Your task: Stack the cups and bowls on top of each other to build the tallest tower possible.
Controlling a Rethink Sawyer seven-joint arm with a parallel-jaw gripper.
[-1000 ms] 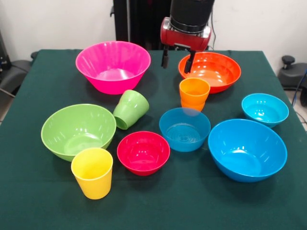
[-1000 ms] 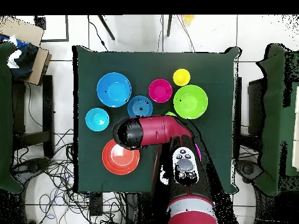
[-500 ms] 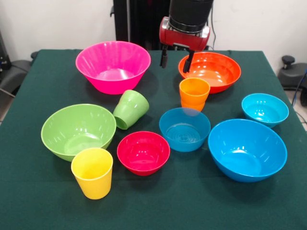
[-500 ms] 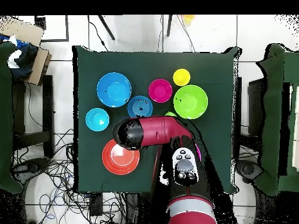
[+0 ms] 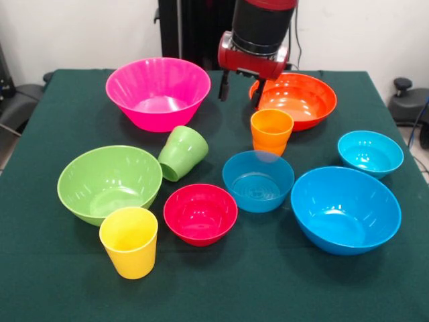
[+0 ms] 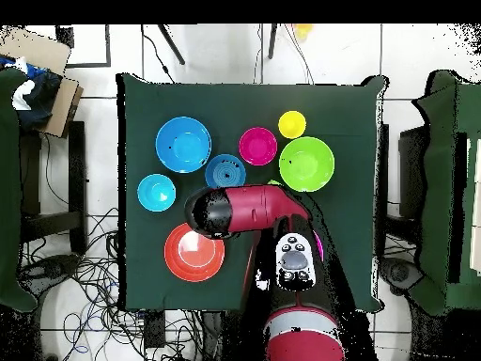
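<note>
Nearest the camera, well in front of the fingers, a glossy yellow cup (image 5: 129, 241) stands upright, a tapered tumbler, mouth up. Just behind it sit a round red bowl (image 5: 200, 213) and a wide light green bowl (image 5: 109, 183), both smooth shiny plastic. A large blue bowl (image 5: 345, 209) lies off to the fingers' front right in this view, a small cyan bowl (image 5: 370, 153) beyond it. A mid-sized blue bowl (image 5: 258, 180) sits ahead of the fingers, and the orange cup (image 5: 271, 131) stands upright just behind it, almost under the gripper (image 5: 240, 89). A green cup (image 5: 181, 153) lies on its side beside the green bowl. The gripper hangs empty, its two dark fingers (image 5: 224, 86) apart, between the deep pink bowl (image 5: 158, 92) and the shallow orange bowl (image 5: 293, 100), over dark green cloth (image 5: 53, 114). Nothing is stacked.
</note>
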